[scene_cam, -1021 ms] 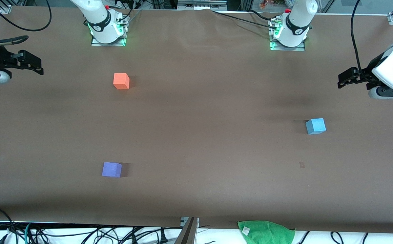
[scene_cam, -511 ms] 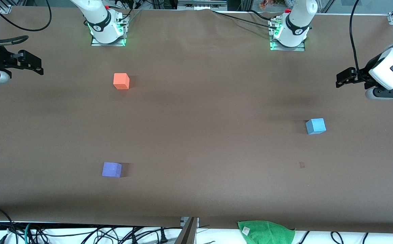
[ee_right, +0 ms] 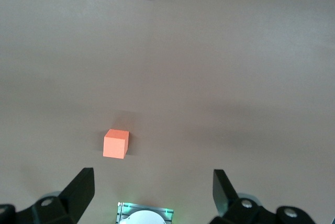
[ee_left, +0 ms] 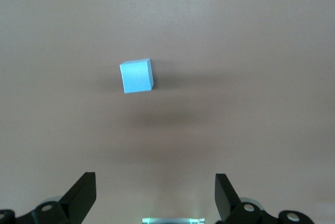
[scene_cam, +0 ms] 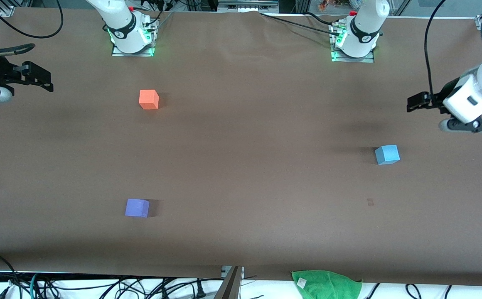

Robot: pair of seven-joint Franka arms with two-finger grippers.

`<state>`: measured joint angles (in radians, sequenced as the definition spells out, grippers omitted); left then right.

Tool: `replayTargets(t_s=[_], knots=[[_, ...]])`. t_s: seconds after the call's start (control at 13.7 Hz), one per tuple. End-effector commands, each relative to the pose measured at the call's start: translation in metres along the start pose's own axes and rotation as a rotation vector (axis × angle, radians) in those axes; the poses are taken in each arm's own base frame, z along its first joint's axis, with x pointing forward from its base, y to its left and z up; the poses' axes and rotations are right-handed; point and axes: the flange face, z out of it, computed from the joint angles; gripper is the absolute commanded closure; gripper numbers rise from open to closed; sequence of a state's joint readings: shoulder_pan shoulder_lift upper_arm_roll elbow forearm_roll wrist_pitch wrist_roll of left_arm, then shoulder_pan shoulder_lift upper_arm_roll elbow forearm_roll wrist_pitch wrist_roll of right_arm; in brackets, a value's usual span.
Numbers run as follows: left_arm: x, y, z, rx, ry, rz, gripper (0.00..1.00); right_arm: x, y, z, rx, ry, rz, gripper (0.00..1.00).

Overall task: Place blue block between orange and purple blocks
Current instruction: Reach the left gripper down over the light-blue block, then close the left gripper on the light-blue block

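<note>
The blue block (scene_cam: 387, 154) sits alone on the brown table (scene_cam: 249, 166) toward the left arm's end, well apart from the other two cubes. The orange block (scene_cam: 148, 99) lies toward the right arm's end; the purple block (scene_cam: 137, 207) lies nearer the front camera than it. The left gripper (scene_cam: 413, 101) hangs over the table near the blue block, jaws spread wide, holding nothing. The right gripper (scene_cam: 43, 79) waits at the table's edge, equally wide and empty.

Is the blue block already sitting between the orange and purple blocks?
No, the blue block lies alone toward the left arm's end of the table, apart from the orange block and purple block.
</note>
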<state>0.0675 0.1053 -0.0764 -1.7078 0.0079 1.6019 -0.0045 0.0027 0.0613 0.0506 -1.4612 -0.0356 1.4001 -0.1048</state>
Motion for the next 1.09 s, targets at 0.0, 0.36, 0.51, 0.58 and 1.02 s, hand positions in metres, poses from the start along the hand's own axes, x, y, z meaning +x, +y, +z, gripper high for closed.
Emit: replayTargets(t_s=[0.0, 0.36, 0.51, 0.58, 1.02], knots=[[0.030, -0.012, 0.061, 0.007, 0.001, -0.007, 0.00, -0.003, 0.002, -0.001, 0.008, 0.002, -0.012, 0.00], [0.048, -0.038, 0.159, 0.090, 0.085, 0.009, 0.00, -0.003, 0.002, -0.001, 0.008, 0.002, -0.012, 0.00], [0.047, -0.050, 0.194, 0.080, 0.109, 0.001, 0.00, -0.003, 0.002, 0.000, 0.008, 0.000, -0.012, 0.00], [0.045, -0.049, 0.209, 0.077, 0.116, 0.004, 0.00, -0.002, 0.002, 0.000, 0.008, 0.002, -0.012, 0.00], [0.048, -0.061, 0.289, 0.048, 0.188, 0.017, 0.00, -0.002, 0.002, 0.001, 0.008, -0.001, -0.012, 0.00]])
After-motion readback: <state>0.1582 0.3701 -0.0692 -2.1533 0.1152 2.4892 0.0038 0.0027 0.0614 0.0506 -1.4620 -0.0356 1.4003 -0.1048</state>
